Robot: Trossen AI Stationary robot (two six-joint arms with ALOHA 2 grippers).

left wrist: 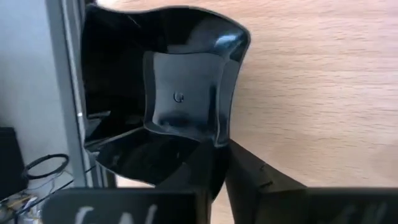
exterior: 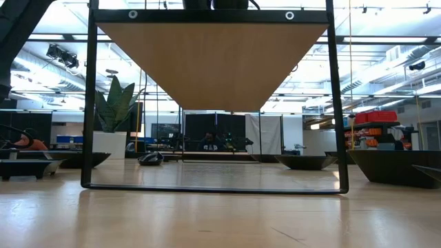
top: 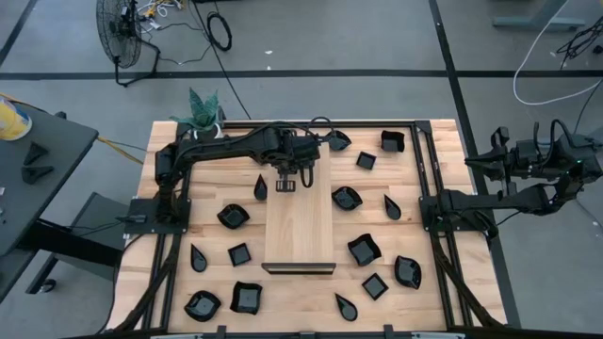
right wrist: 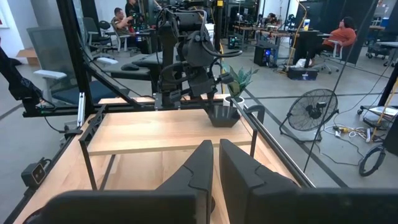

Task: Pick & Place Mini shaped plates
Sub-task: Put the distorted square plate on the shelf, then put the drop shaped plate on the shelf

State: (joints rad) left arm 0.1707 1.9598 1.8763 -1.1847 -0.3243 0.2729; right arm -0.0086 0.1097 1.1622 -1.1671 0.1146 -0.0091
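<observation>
A glossy black wavy-rimmed plate is seen clamped by its rim between the closed fingers of the left gripper, which is extended over the far end of the long pale wooden board at the middle of the table. In the left wrist view a small round mark is visible at the centre of the plate's base; it cannot be read as writing. Pale marks are seen on the gripper body at the edge of that view, but they are too blurred to be read.

The remaining mini shaped plates are scattered on the table around the board: a teardrop just left of the gripper, a wavy bowl touching the board's right edge, a square to the left of the board, another wavy bowl to the right, and a square near the far right corner. A potted green plant is set at the far left corner.

The right gripper is parked off the right edge of the table, its fingers brought together with only a thin gap and nothing held. No legible brand or label is shown on the plates or the board.
</observation>
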